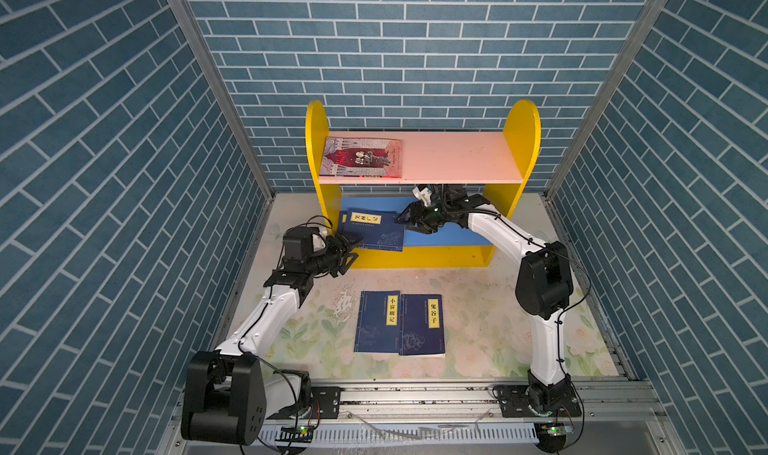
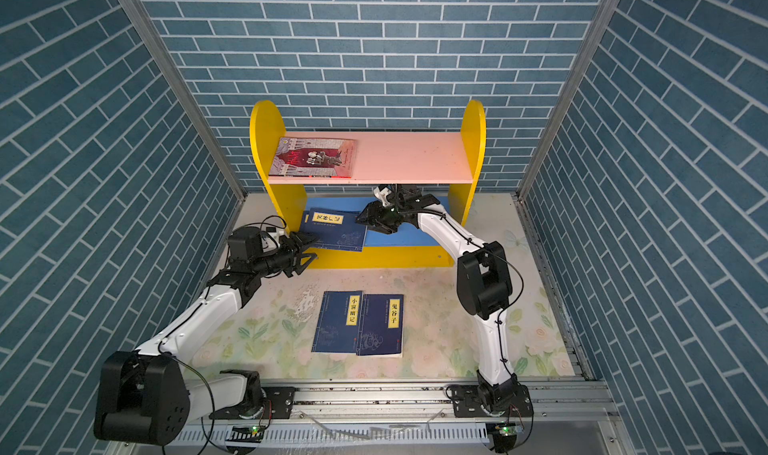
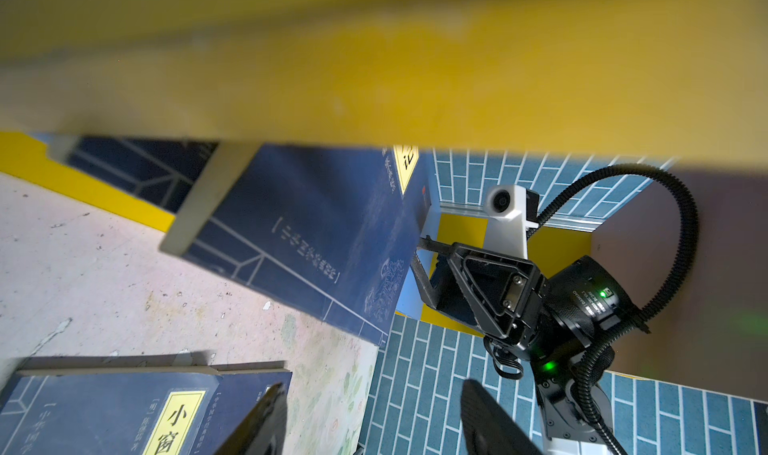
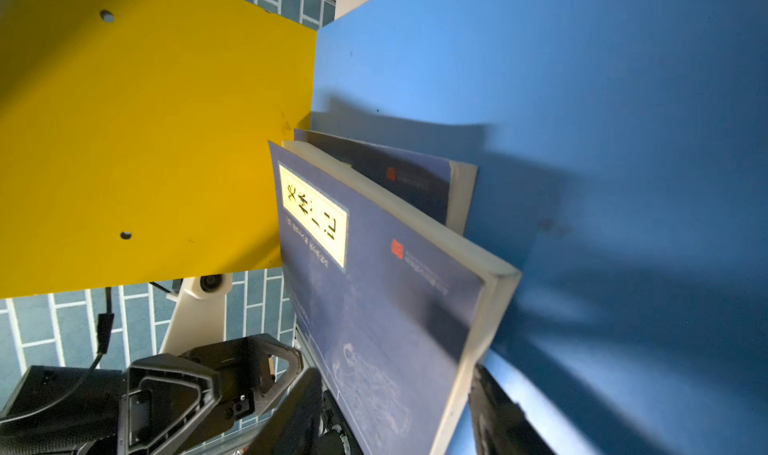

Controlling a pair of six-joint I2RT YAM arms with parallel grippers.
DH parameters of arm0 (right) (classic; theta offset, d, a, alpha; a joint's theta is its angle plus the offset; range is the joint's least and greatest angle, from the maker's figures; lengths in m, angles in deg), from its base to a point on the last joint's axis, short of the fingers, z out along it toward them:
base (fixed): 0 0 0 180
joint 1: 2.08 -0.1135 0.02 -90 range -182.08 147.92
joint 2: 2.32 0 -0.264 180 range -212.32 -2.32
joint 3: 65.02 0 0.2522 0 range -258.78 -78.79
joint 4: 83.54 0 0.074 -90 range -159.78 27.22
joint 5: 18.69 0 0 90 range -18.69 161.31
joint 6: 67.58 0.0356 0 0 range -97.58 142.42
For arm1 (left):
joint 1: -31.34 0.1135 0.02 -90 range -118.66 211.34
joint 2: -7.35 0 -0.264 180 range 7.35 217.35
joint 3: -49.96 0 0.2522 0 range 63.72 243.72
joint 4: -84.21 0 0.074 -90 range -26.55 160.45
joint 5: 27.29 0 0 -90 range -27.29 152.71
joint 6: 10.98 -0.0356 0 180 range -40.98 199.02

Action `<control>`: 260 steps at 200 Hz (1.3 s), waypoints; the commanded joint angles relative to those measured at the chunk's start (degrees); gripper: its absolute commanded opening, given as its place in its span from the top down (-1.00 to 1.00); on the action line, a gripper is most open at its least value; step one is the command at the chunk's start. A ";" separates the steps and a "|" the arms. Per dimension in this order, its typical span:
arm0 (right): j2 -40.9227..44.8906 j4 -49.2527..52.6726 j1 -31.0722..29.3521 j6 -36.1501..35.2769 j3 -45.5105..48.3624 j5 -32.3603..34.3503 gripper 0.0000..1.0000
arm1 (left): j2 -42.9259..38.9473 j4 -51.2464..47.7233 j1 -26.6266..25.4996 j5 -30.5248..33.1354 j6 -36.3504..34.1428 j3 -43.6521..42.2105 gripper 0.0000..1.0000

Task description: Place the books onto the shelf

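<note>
We are seating the navy book (image 1: 374, 232), labelled 笑林广记, on the shelf's (image 1: 521, 141) blue lower board (image 1: 440, 235) at frame centre. Our right gripper (image 1: 405, 221) is part open at its right edge, seemingly to steer it in. Our left gripper (image 1: 355, 249) is hovering released at its front-left corner. Lower down, 小窗幽记 (image 1: 378, 322) and 鬼谷子 (image 1: 422, 324) are lying flat.

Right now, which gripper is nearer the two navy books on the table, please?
Left. The left gripper is just beyond the books; the right gripper is farther, inside the shelf.
</note>
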 commanded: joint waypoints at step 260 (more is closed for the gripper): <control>16.12 -6.61 0.14 0.62 15.36 5.14 -0.14 | -0.60 -8.27 -0.31 -0.54 -18.97 7.00 -0.35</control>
